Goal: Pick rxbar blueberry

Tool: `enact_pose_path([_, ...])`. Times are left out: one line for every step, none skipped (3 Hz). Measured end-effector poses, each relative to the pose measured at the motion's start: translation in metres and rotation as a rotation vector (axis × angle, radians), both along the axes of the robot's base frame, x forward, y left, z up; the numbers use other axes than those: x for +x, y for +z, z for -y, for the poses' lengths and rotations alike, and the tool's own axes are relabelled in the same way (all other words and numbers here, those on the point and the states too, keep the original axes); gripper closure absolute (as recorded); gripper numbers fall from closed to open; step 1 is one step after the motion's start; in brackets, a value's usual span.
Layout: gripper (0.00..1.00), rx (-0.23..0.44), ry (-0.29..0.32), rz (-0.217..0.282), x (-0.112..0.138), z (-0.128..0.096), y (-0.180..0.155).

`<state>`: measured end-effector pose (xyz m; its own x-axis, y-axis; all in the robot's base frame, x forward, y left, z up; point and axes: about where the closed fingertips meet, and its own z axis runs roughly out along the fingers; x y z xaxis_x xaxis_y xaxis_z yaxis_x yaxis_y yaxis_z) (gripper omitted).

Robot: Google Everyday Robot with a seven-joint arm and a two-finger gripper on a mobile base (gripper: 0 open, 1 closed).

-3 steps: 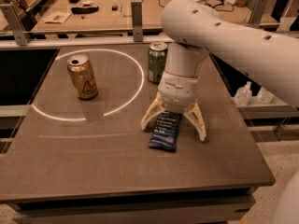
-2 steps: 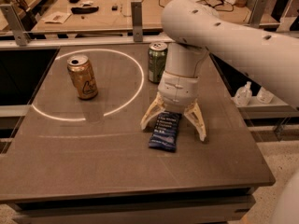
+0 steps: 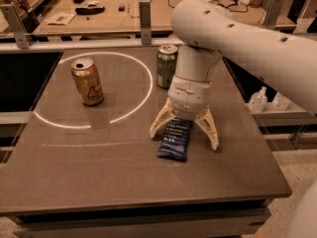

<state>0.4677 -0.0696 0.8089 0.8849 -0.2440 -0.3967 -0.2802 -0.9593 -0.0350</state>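
Observation:
The rxbar blueberry (image 3: 175, 140) is a flat dark blue foil bar with pale text. It lies on the dark table (image 3: 99, 172), right of centre. My gripper (image 3: 184, 135) points down over it, open, with one pale finger (image 3: 159, 122) to the bar's left and the other to its right, both tips at table level. The bar's far end is hidden under the gripper body.
A gold can (image 3: 87, 82) stands at the left inside a white ring marked on the table. A green can (image 3: 167, 66) stands just behind the gripper. A wooden bench with small items lies beyond the table's far rail.

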Motion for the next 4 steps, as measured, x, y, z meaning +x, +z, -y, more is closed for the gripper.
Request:
enact_pose_path([0.37, -0.001, -0.001, 0.0, 0.0001, 0.0003, 0.0006])
enact_pose_path([0.38, -0.001, -0.002, 0.001, 0.0003, 0.0009, 0.001])
enact_pose_path([0.38, -0.001, -0.003, 0.001, 0.0004, 0.0012, 0.0012])
enact_pose_path([0.39, -0.002, -0.003, 0.001, 0.0005, 0.0015, 0.0013])
